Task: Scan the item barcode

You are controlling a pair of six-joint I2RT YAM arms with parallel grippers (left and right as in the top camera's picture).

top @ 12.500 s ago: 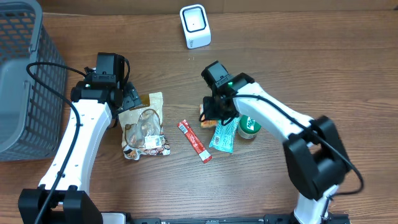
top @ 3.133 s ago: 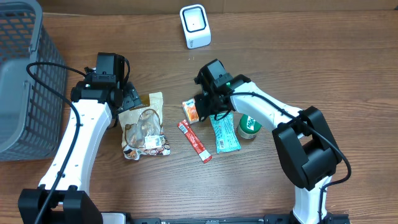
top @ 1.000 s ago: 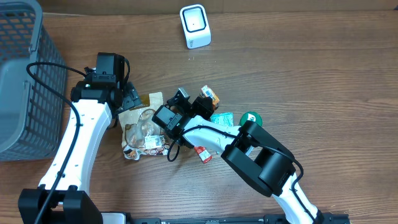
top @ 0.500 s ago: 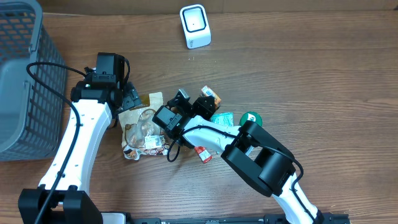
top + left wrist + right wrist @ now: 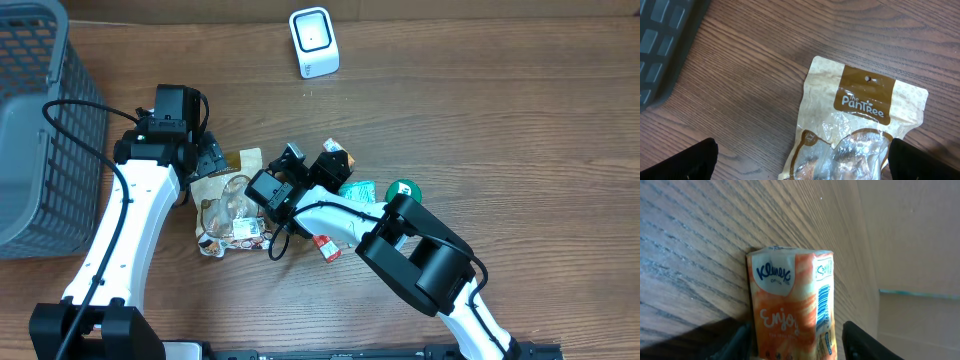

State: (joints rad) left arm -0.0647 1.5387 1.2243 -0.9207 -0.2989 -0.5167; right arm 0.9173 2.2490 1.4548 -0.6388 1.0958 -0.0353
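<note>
Currently the right gripper (image 5: 792, 339) has its fingers apart either side of the orange Kleenex tissue pack (image 5: 790, 295), one finger clear of it. Pack rests on the brown wooden table (image 5: 520, 100), well apart from the white box scanner (image 5: 313, 42). Left gripper (image 5: 801, 150) spread wide over the tan Pantree snack pouch (image 5: 860, 125). Grey mesh basket (image 5: 40, 40): contents cannot be told.

You're getting even, soft light over table (image 5: 520, 150), shadows falling faint. Right wrist: dark shadow pooling beside tissue pack (image 5: 790, 300). Left wrist: left fingertips (image 5: 680, 160) blurring at corners.

The brown snack pouch (image 5: 858, 131) is showing "The PanTRee" — the orange tissue pack (image 5: 790, 305) is carrying "Kleenex", "Enjoy" and a barcode.
</note>
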